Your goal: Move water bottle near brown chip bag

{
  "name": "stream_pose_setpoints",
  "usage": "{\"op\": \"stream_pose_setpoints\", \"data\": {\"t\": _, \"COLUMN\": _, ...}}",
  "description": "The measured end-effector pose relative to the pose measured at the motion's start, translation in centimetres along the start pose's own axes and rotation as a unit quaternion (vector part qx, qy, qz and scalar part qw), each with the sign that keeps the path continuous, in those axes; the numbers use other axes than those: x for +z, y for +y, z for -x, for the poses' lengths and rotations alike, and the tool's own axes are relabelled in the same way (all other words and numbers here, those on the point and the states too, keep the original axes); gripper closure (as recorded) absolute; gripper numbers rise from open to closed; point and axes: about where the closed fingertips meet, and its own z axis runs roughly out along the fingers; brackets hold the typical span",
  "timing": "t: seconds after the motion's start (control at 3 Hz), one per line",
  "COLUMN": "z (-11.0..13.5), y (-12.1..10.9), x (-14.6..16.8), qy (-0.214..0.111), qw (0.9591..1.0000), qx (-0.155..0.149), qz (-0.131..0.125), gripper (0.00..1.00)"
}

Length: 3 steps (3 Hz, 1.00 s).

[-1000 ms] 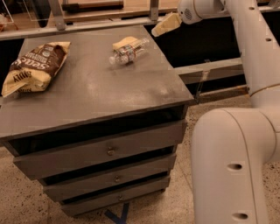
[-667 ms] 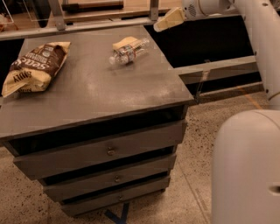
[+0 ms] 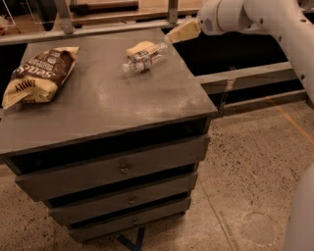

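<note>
The water bottle (image 3: 144, 58) is small and clear with a dark-and-white label band. It lies on its side at the back right of the grey drawer cabinet's top (image 3: 108, 98). The brown chip bag (image 3: 37, 73) lies flat at the left end of that top, well apart from the bottle. My gripper (image 3: 179, 32) hangs from the white arm (image 3: 245, 14) at the top right. It is above the cabinet's back right corner, a short way right of the bottle and not touching it.
A pale yellow sponge-like wedge (image 3: 137, 47) lies right behind the bottle, touching it. The cabinet has three drawers (image 3: 122, 169) in front. A dark shelf unit with grey rails (image 3: 245, 73) stands to the right. Below is speckled floor (image 3: 255, 171).
My gripper has come a little to the left, closer to the bottle. The arm's large lower body has almost left the right foreground. The bottle and the bag have not moved.
</note>
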Motion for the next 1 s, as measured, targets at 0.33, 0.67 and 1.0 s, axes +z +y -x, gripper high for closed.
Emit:
{"op": "stream_pose_setpoints", "data": {"t": 0.33, "z": -2.7, "y": 3.4, "x": 1.8, "qy": 0.015, "qw": 0.9996, "qx": 0.015, "qz": 0.017, "gripper": 0.0}}
{"op": "stream_pose_setpoints", "data": {"t": 0.67, "z": -3.5, "y": 6.1, "x": 2.8, "qy": 0.008, "qw": 0.9997, "qx": 0.008, "qz": 0.022, "gripper": 0.0}}
{"op": "stream_pose_setpoints", "data": {"t": 1.0, "z": -3.2, "y": 8.0, "x": 4.2, "qy": -0.01, "qw": 0.9996, "qx": -0.003, "qz": 0.027, "gripper": 0.0}}
